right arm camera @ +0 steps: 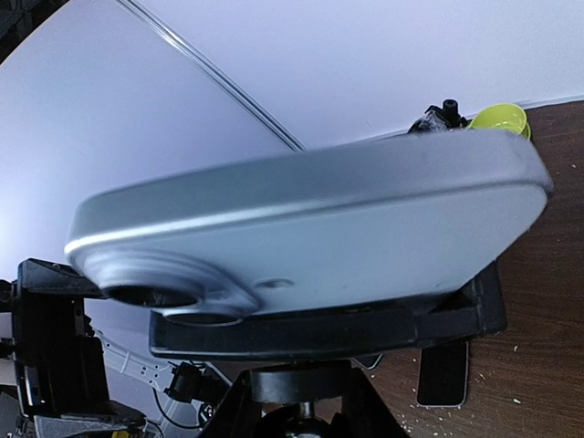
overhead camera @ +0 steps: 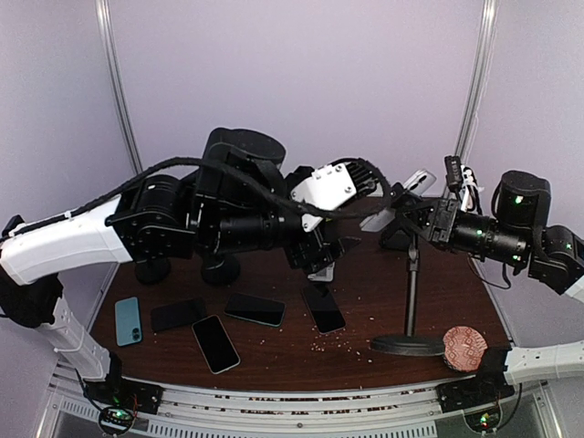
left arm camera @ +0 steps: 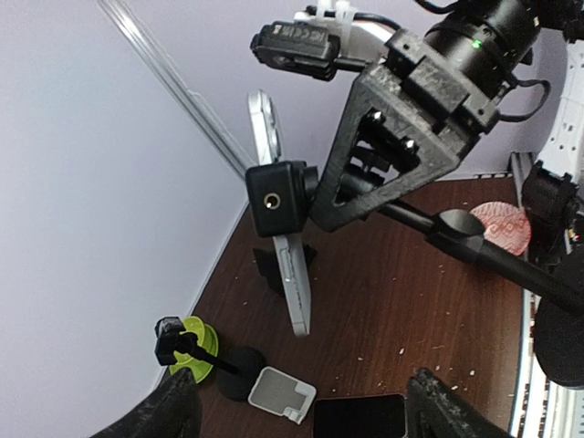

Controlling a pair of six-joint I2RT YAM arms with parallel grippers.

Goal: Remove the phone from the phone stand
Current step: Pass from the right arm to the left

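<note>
Robotics lab test cell, not a home or a shop.

- Enclosure: plain pale-lilac backdrop panels [overhead camera: 319, 82], with bare metal uprights [overhead camera: 120, 91] at the back.
- Work surface: dark wood-grain table [overhead camera: 365, 274], edged on the near side by an aluminium rail [overhead camera: 292, 401].
- Machinery: two arm bases [overhead camera: 119, 394] bolted to that rail, small green status lights lit. Black-and-white robot arms [overhead camera: 64, 242] trailing sleeved cable [overhead camera: 173, 167].
- Props: several flat phones [overhead camera: 216, 344], one phone [left arm camera: 297, 283] clamped on a tall phone stand [overhead camera: 411, 283], a small white stand [left arm camera: 281, 394] and a green spool [left arm camera: 196, 339].
- Condition: crumbs [overhead camera: 351, 342] scattered across the wood.
</note>
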